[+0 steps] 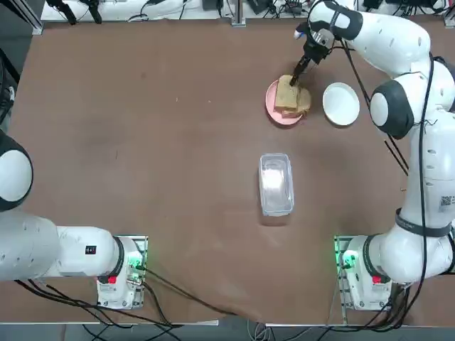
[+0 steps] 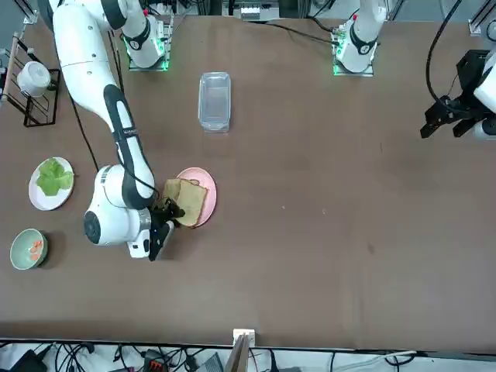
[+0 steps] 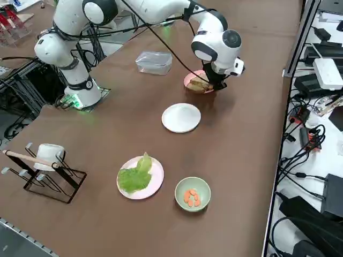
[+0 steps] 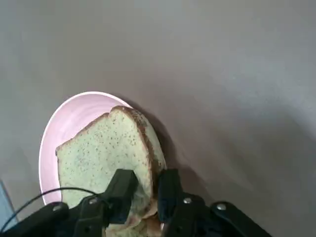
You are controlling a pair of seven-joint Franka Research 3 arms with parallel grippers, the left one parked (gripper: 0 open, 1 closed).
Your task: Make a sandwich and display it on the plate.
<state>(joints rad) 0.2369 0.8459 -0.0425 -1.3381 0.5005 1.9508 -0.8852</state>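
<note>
One bread slice (image 4: pixel 106 153) tilts up off the pink plate (image 4: pixel 69 123); right tool (image 4: pixel 145 190) pinches its edge.

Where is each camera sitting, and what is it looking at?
Top: overhead, looking down; both arm bases show; right tool on the tan bread slices.
Front: across the table, facing the robot; right arm at picture left.
Right side: raised, looking diagonally over the small round white plate.
Right wrist: on the arm, looking at its own fingers pinching the top slice.
Shared: top and front both show the round pink plate and clear plastic box.
</note>
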